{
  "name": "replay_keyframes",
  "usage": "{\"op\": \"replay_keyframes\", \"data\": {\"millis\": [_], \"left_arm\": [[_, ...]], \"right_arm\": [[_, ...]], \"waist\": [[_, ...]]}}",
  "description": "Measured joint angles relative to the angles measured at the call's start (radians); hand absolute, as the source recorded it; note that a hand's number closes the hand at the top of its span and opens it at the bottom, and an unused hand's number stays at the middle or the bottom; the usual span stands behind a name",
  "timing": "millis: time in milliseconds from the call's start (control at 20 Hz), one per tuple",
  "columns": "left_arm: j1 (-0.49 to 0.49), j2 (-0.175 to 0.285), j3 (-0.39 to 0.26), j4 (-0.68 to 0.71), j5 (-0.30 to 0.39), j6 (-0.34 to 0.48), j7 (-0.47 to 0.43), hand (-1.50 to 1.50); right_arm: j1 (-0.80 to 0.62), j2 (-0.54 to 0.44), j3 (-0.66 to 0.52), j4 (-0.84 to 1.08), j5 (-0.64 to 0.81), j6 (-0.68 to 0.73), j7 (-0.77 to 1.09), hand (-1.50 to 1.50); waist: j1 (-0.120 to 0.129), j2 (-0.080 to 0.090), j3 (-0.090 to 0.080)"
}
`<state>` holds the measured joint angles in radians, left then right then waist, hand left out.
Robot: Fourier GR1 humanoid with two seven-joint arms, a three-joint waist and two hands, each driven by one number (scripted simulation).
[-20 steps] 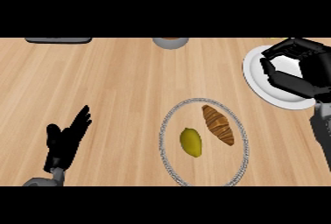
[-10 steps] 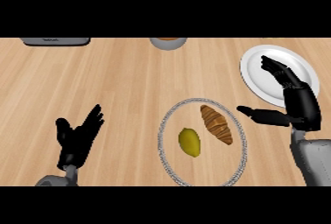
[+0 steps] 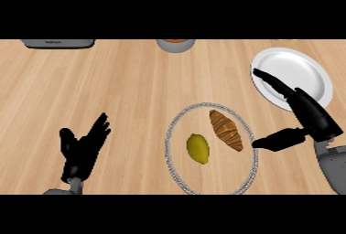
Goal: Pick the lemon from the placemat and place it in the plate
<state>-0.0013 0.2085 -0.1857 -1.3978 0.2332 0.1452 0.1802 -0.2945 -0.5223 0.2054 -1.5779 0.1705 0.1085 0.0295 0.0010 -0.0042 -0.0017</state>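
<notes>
Wood-grain worktop [image 3: 101, 82] fills our view, with an oval grey-rimmed placemat [image 3: 167, 151] lying near the middle and a white plate [image 3: 297, 68] at the far right. Along the far edge we make out a grey container [image 3: 57, 43] on the left and a round grey vessel [image 3: 175, 45] near the centre, though too little of either shows to name them better.

We find the lemon [image 3: 197, 148] on the left half of the placemat, not yet touched by anything. Its long axis runs roughly near to far, with the near end tipped a little to the right. Just beside it on the right lies a croissant [image 3: 225, 130], also lengthwise near to far and reaching further back.

Our right hand [image 3: 312, 116] hangs at the right, between plate and placemat. Its fingers are straight and spread apart from the thumb, holding nothing. They point far-left across the plate's near-left rim, while the thumb sticks out leftward toward the placemat's right edge. Our left hand [image 3: 81, 151] rests at the near left with fingers straight and up, well apart from the placemat.

We judge that the coming move turns on one relation: the lemon lies to the left of the right hand and slightly nearer, with the croissant between the two. The right hand is the closer one, and it sits on the plate's side, so we would expect it to reach over the croissant and close across the lemon's short width
</notes>
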Motion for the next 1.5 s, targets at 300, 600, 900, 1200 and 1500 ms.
{"op": "replay_keyframes", "data": {"millis": [300,600,900,1200,1500], "left_arm": [[0.003,-0.011,-0.004,-0.023,-0.014,0.006,0.02,0.0],[0.019,-0.006,0.021,-0.032,-0.015,-0.026,0.019,0.0],[0.006,-0.028,0.031,-0.029,-0.043,-0.02,0.033,0.0],[0.02,-0.05,0.042,-0.032,-0.061,-0.04,0.029,0.0],[0.029,-0.066,0.059,-0.04,-0.084,-0.05,0.039,0.0]], "right_arm": [[-0.019,0.03,0.13,-0.106,0.123,0.054,0.233,-1.5],[-0.047,0.148,0.213,-0.126,0.253,0.079,0.385,-1.5],[-0.023,0.23,0.259,-0.117,0.348,0.121,0.467,-1.5],[0.02,0.308,0.27,-0.094,0.405,0.156,0.468,-1.5],[0.027,0.394,0.29,-0.046,0.512,0.153,0.464,-1.5]], "waist": [[0.001,0.001,0.001],[0.003,0.003,0.001],[0.001,0.003,0.001],[0.001,0.003,0.002],[0.002,0.004,0.002]]}}
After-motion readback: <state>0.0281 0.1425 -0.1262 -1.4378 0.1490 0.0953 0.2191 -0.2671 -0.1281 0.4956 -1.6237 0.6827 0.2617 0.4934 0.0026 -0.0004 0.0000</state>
